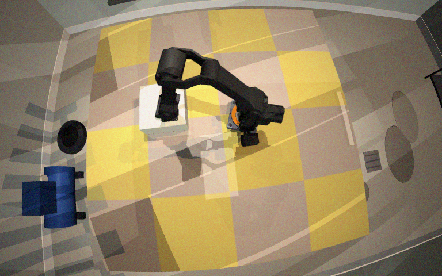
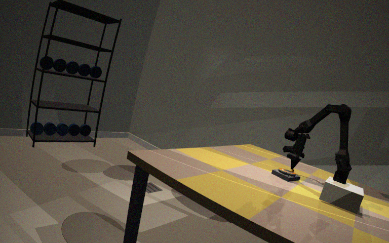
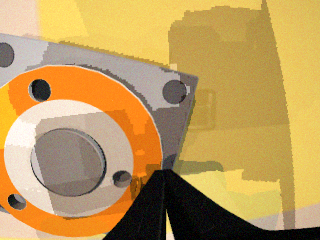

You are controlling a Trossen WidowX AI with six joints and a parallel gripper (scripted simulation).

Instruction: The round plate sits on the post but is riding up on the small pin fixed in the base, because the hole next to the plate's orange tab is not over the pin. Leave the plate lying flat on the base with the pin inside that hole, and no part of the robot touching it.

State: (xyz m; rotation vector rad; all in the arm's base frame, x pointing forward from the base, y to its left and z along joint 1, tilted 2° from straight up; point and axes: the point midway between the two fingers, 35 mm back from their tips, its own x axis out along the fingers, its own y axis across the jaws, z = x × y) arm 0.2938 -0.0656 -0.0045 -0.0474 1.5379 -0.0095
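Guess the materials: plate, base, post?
Round plate: flat, matte orange with a pale inner ring, looks like plastic or painted metal. Base: uniform grey, crisp bored corner holes, suggests machined metal, though no shine confirms it. Post: dull grey-brown cylinder, probably metal too. Shut hand: matte black.

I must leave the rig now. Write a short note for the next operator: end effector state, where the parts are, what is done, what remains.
End effector: shut, holding nothing; its closed tip sits at the orange plate's outer edge, apparently touching it.
Parts: the plate is on the grey post, over the grey base on the table. The wrist view shows three holes in the plate; I cannot tell which is the tab hole, and the pin is not visible.
Done: tip placed against the plate rim.
Left: probably rotate the plate until the tab hole drops over the pin, check it lies flat, then withdraw the arm so nothing touches it.
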